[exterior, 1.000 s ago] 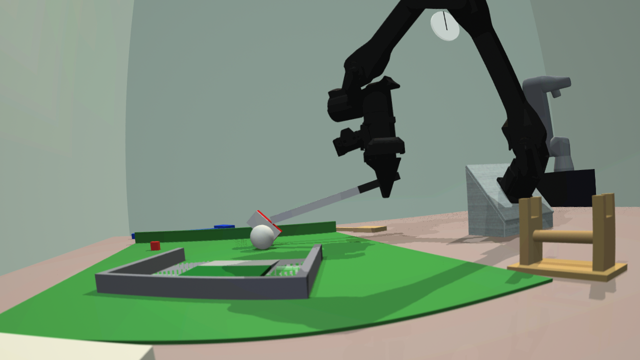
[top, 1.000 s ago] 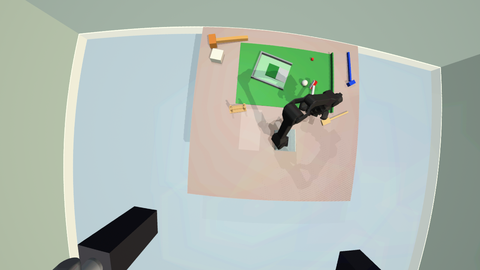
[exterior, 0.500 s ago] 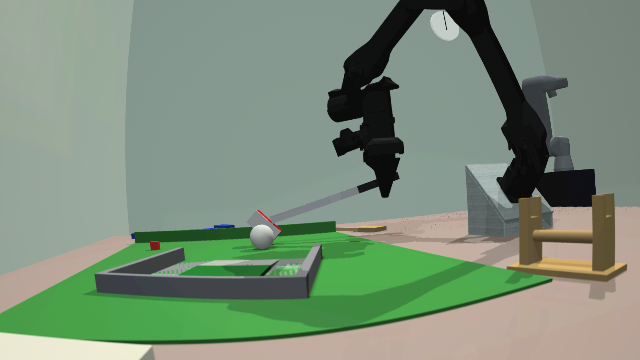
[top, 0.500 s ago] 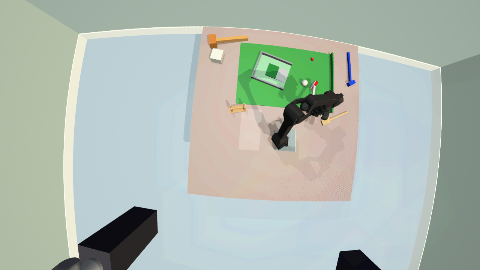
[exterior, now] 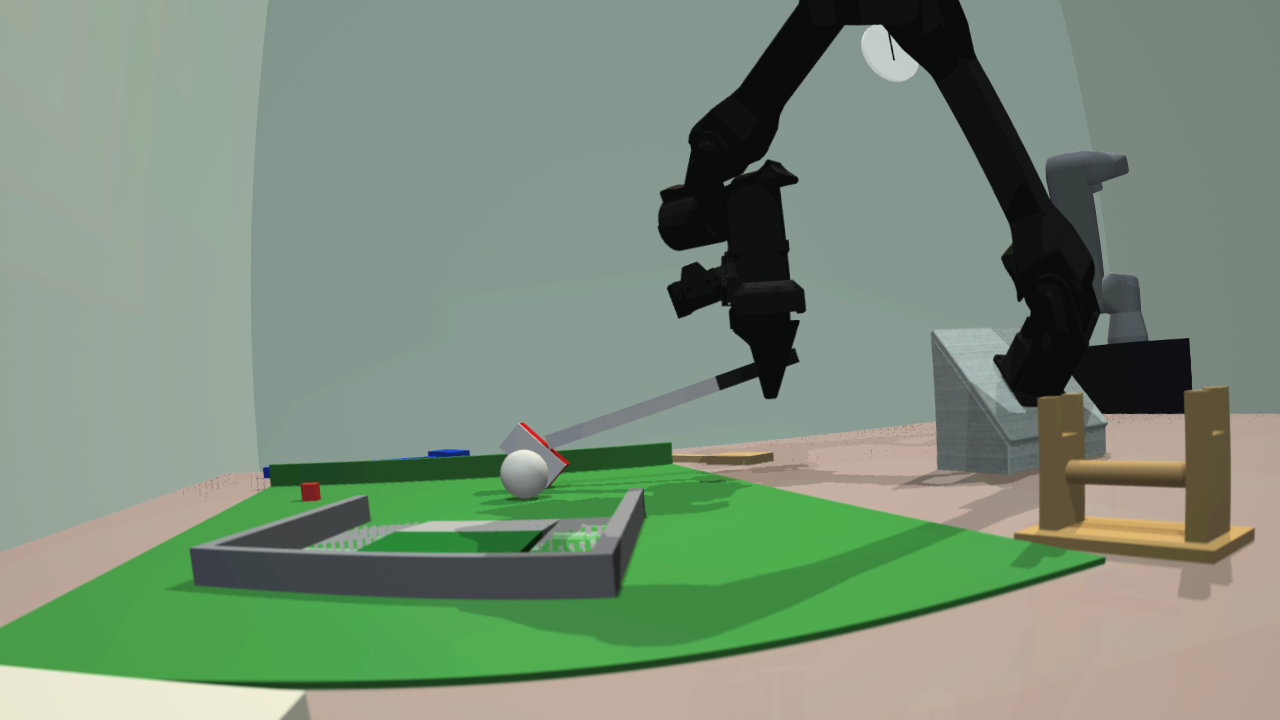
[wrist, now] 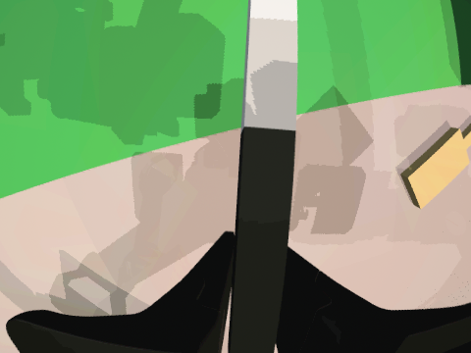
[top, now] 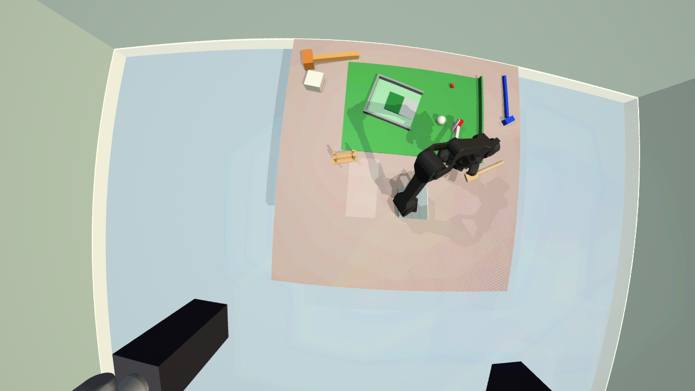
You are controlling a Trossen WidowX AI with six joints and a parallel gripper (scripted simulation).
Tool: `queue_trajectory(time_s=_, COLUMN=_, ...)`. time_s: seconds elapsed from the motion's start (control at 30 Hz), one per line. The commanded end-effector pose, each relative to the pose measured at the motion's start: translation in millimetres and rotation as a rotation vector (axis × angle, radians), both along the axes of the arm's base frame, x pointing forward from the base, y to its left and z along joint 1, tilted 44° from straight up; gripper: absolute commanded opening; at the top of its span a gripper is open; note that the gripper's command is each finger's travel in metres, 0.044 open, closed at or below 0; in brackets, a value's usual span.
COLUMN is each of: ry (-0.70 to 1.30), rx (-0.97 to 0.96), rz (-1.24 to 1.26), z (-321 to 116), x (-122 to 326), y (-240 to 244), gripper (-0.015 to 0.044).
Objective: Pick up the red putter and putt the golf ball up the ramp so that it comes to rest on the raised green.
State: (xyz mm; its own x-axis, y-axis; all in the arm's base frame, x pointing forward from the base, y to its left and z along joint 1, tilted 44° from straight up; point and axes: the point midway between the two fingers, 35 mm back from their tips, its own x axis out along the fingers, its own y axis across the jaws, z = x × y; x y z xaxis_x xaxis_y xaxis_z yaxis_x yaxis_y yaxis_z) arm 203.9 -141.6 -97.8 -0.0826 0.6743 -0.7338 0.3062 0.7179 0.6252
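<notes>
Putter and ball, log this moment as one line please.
gripper: shut on red putter grip | head: low, just behind golf ball | ball: on mat, outside raised green | phase: address
</notes>
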Motion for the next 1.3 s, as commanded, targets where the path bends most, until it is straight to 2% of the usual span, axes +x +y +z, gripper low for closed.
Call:
queue_trajectory(time_s=0.0, ry=-0.011, rx=-0.003, rz=0.006, z=26, x=18, y=25, gripper=0.0)
queue_trajectory(time_s=0.2, ry=-0.017, rx=0.006, rz=0.01, z=74, x=37, y=85, gripper=0.0)
queue_trajectory(time_s=0.27, ry=-0.018, rx=0.009, rz=0.011, z=80, x=38, y=93, gripper=0.0)
queue_trajectory(time_s=0.47, ry=-0.017, rx=0.008, rz=0.01, z=85, x=39, y=87, gripper=0.0)
queue_trajectory(time_s=0.83, ry=-0.016, rx=0.007, rz=0.011, z=123, x=43, y=52, gripper=0.0)
queue_trajectory(time_s=1.27, ry=-0.01, rx=0.01, rz=0.005, z=117, x=42, y=56, gripper=0.0)
